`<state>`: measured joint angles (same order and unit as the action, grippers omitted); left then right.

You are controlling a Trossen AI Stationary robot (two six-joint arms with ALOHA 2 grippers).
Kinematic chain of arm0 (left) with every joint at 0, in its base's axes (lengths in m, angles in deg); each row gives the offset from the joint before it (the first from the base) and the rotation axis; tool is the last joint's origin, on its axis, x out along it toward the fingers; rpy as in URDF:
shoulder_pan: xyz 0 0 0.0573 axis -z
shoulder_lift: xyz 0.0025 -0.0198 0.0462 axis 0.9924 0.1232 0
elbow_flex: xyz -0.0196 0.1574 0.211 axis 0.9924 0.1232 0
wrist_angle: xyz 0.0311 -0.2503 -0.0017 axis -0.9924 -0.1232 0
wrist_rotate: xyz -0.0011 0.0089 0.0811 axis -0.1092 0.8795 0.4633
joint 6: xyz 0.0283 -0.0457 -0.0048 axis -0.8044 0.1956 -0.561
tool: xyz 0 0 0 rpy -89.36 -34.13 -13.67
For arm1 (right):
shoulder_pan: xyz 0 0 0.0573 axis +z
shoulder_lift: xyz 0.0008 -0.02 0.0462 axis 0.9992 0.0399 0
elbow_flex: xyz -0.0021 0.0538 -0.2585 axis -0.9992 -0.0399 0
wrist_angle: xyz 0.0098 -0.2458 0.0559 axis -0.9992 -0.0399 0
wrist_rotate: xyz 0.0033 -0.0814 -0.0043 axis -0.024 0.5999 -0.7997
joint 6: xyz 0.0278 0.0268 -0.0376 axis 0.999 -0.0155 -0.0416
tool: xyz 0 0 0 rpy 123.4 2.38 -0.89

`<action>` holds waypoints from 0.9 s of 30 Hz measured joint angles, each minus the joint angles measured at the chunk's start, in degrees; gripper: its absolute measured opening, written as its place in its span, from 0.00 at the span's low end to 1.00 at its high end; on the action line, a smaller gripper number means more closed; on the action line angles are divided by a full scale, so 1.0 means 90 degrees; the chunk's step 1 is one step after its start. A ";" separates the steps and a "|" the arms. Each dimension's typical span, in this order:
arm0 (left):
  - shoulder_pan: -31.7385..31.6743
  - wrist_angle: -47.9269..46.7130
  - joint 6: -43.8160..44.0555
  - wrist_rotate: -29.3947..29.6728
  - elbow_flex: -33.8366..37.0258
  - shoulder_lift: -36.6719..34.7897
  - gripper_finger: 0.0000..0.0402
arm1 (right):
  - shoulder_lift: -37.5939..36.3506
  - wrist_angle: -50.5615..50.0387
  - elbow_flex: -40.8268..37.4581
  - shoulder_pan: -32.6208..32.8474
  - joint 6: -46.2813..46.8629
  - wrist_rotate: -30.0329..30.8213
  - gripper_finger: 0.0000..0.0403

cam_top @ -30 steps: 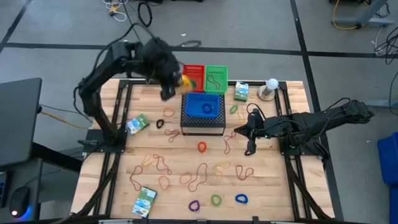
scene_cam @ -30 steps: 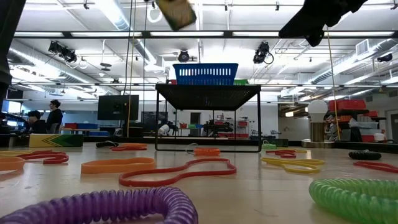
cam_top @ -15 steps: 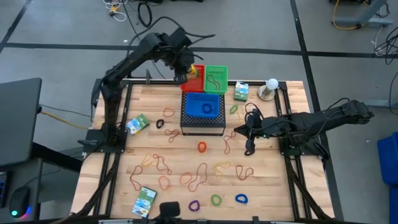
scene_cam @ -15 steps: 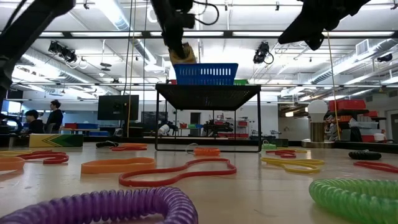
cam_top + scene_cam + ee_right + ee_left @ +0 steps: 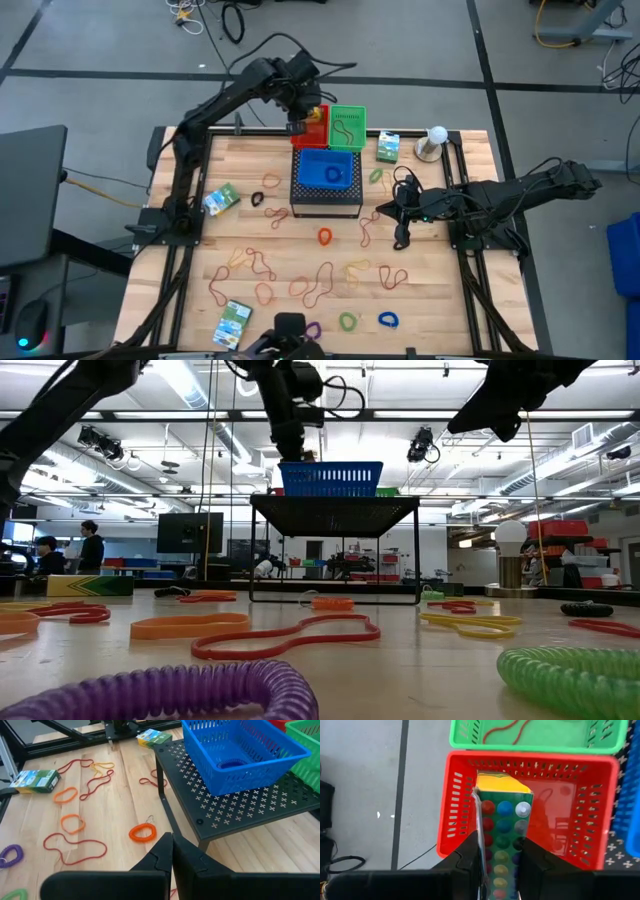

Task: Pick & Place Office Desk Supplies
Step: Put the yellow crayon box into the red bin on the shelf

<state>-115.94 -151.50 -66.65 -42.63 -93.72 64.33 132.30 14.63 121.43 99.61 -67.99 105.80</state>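
Cardboard box (image 5: 502, 837), flat-sided and printed with rows of coloured dots under a yellow end flap, sits clamped between the jaws of the left gripper (image 5: 498, 860), which are closed partway against its two faces. Seen from above, that gripper (image 5: 297, 112) hangs at the upper centre of the frame over the red basket (image 5: 316, 122), a slotted plastic tub with thin ribbed walls. Beside it stands a matching green basket (image 5: 348, 125) holding a curled red band, and just below them a blue basket (image 5: 326, 169) rests on the black perforated metal stand (image 5: 326, 198).

The right gripper (image 5: 401, 237) hovers at centre right over the wooden bench (image 5: 180, 285), its jaws pressed together with nothing between them.

Thin rubber bands (image 5: 316, 283) in tan, orange and red lie in loose squiggles across the planks. Thick coiled loops, green (image 5: 347, 322) and blue (image 5: 388, 320), line the lower edge. Small green-white boxes lie at the left (image 5: 220, 198), lower left (image 5: 232, 322) and upper right (image 5: 388, 147) of the bench. A white ball (image 5: 436, 136) stands at the upper right.
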 joint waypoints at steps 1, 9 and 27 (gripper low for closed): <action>0.0000 0.0017 -0.0039 0.0032 0.0000 0.0032 0.22 | 0.0000 0.0001 0.0000 0.0000 -0.0001 -0.0002 0.03; 0.0002 0.0004 -0.0184 0.0029 0.0004 0.0188 0.23 | 0.0000 0.0002 0.0000 0.0000 0.0001 0.0000 0.03; 0.0019 0.0138 -0.0379 0.0251 0.0024 0.0375 0.27 | 0.0000 0.0005 0.0000 0.0002 -0.0048 0.0000 0.03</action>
<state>-115.76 -150.26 -70.06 -40.37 -93.50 67.71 132.30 14.67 121.43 99.63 -68.42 105.80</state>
